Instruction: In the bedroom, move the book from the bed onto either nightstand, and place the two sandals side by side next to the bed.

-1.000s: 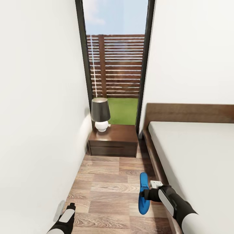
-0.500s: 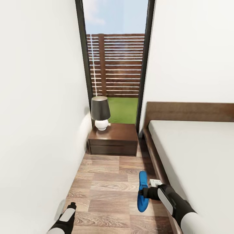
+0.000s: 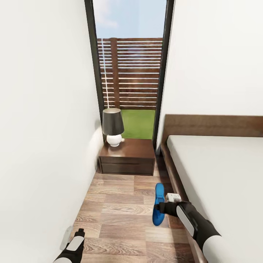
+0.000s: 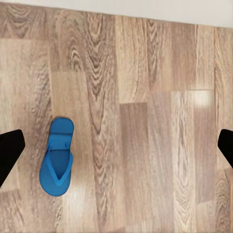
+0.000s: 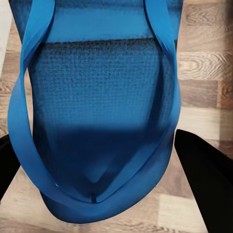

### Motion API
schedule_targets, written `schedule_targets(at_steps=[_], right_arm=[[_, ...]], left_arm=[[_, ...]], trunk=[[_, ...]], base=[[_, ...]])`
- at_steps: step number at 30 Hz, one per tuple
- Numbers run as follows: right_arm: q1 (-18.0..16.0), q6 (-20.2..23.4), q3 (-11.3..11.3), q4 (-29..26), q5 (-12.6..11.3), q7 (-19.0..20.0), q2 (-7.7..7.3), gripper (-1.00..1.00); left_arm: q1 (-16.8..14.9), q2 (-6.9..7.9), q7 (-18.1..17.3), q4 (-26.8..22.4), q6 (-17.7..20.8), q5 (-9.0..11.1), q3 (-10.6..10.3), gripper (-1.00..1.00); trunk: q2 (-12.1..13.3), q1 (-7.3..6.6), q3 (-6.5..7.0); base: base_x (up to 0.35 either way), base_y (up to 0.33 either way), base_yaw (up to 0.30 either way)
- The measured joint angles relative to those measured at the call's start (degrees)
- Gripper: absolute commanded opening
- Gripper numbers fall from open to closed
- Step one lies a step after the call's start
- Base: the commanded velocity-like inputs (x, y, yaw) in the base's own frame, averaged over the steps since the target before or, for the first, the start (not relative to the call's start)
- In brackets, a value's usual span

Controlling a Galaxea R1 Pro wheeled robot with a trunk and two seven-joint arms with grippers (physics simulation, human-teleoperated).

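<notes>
- The sandal point(image 3: 158, 204) I am carrying is bright blue and flat; the right wrist view shows its textured footbed point(image 5: 97, 97) and the V of its straps meeting near the toe.
- My right gripper point(image 3: 160, 210) is clamped on that sandal, with a dark finger point(image 5: 204, 179) on either side of it, and it hangs edge-up above the plank floor point(image 3: 117, 219), close beside the bed point(image 3: 219, 175).
- A second sandal point(image 4: 58, 158) lies flat, straps up, on the floor point(image 4: 145, 121) under my left gripper point(image 4: 116, 145), whose fingers are spread wide apart and empty.
- In the head view my left gripper point(image 3: 81, 231) sits low by the white wall point(image 3: 44, 128).
- Compared with a second ago, the carried sandal and my right gripper sit a little higher in the head view and farther forward, toward the nightstand point(image 3: 128, 157).
- The nightstand, with its lamp point(image 3: 113, 127), stands ahead below the tall window point(image 3: 129, 73), left of the bed's headboard point(image 3: 215, 126).
</notes>
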Motion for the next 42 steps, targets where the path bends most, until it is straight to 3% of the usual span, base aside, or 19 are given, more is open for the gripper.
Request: schedule_targets(at_steps=[15, 16, 17, 35, 42], right_arm=[[0.0, -0.03, 0.12, -4.83, 0.08, -0.02, 0.05, -1.0], [0.0, -0.03, 0.13, -5.14, 0.04, -0.02, 0.07, -1.0], [0.01, -0.03, 0.13, -5.14, 0.09, -0.04, 0.07, -1.0], [0.01, -0.03, 0.19, -5.14, 0.08, 0.01, 0.08, -1.0], [0.01, -0.03, 0.22, -5.14, 0.09, -0.03, 0.08, -1.0]], left_arm=[[-0.08, 0.0, -0.18, -0.04, 2.64, -0.17, -0.14, 1.0], [-0.08, 0.01, -0.25, -0.01, 9.22, -0.14, -0.17, 1.0], [-0.08, 0.01, -0.23, -0.02, 9.57, -0.18, -0.17, 1.0], [-0.09, 0.01, 0.07, -0.42, 10.12, -0.36, -0.26, 1.0], [-0.08, 0.02, 0.25, -5.1, 10.61, -0.36, -0.42, 1.0]], trunk=[[-6.0, 3.29, -2.69], [-6.4, 3.51, -2.87], [-6.8, 3.73, -3.05], [-14.02, 7.68, -6.28], [-16.83, 9.22, -7.54]], base=[[0.0, 0.0, 0.0], [0.0, 0.0, 0.0], [0.0, 0.0, 0.0], [0.0, 0.0, 0.0], [0.0, 0.0, 0.0]])
